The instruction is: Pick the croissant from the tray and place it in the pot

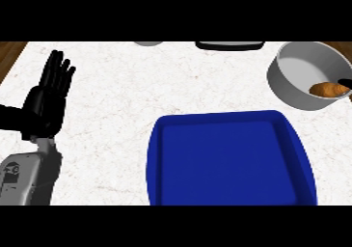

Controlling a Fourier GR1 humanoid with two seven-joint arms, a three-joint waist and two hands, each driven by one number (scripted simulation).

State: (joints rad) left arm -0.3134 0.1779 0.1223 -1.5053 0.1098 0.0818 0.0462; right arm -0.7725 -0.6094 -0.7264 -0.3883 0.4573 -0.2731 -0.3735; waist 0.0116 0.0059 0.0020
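Observation:
The brown croissant (pixel 326 89) hangs just inside the near right rim of the grey pot (pixel 301 72) at the back right. Only a black sliver of my right hand (pixel 345 82) shows at the right edge, curled over the croissant's right end; the rest of that hand is out of view. The blue tray (pixel 229 161) lies in front of the pot with nothing in it. My left hand (pixel 47 99) rests open at the far left, fingers straight and pointing up, well away from the tray and pot.
A dark flat object (pixel 229 45) and a small grey round thing (pixel 148 43) poke in at the counter's back edge. Wooden floor (pixel 7 53) shows past the white counter's left corner.

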